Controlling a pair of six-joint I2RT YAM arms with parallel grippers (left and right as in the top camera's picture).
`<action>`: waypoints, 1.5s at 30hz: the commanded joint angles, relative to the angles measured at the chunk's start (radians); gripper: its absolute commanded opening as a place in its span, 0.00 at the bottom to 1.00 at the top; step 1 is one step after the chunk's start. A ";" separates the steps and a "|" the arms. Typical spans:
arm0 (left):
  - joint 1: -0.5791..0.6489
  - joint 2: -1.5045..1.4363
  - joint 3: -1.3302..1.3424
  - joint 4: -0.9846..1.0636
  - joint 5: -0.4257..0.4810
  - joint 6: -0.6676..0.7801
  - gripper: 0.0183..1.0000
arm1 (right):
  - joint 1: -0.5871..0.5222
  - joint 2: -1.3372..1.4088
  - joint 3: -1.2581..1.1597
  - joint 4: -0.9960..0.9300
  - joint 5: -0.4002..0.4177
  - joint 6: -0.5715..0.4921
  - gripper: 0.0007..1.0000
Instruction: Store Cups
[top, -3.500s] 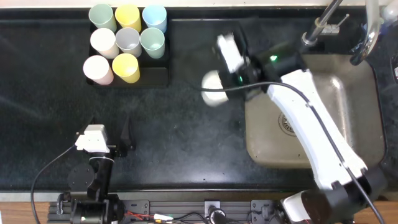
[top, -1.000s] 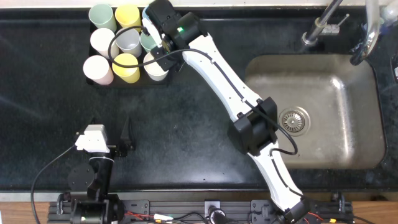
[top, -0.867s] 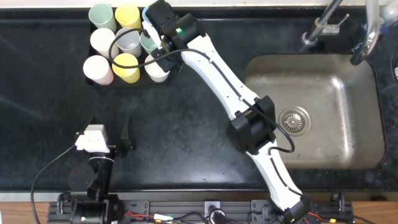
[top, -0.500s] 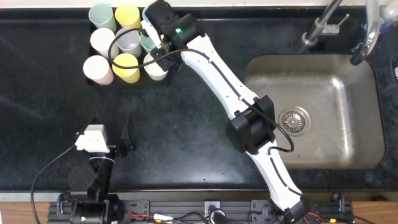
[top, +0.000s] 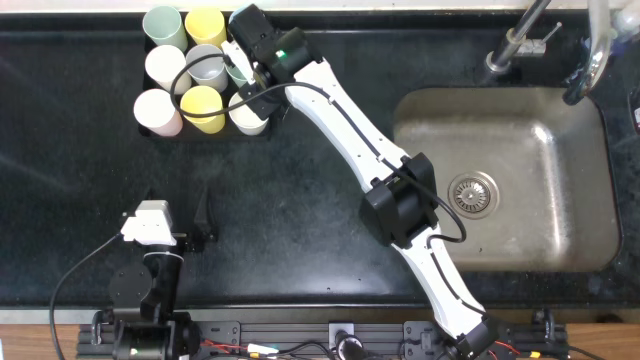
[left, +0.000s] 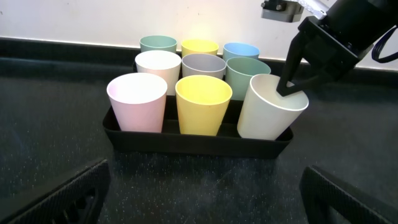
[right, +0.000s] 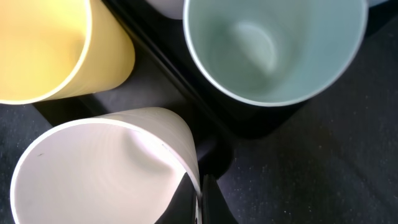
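Your right tool (left: 287, 90) pinches the tilted white cup (left: 264, 118) in the tray (left: 186, 144) beside eight upright cups (left: 203, 106). Your left tool (top: 180, 205) is spread.

The right arm's end effector (right: 198, 202) pinches the rim of a cream cup (right: 99, 177), one dark finger inside the mouth and the other against the outer wall. The cup's wall is smooth near the grip. Its mouth faces the camera, and its base is hidden, so whether it sits down in the tray (right: 186, 84) cannot be told. Just beside it stands a yellow cup (right: 43, 43), and across a black divider of the tray stands a pale green cup (right: 273, 43), upright, with its round bottom visible inside. Dark speckled worktop (right: 323, 171) lies beyond the tray's outer wall.
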 joint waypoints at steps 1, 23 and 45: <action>-0.004 -0.012 -0.002 -0.003 -0.013 0.018 1.00 | 0.011 0.013 -0.017 -0.006 0.005 -0.018 0.04; -0.004 -0.012 -0.002 -0.002 -0.013 0.018 1.00 | 0.011 0.013 -0.016 -0.008 0.009 -0.018 1.00; -0.004 -0.012 -0.002 -0.002 -0.013 0.018 1.00 | -0.088 -0.409 -0.002 -0.139 0.100 0.099 1.00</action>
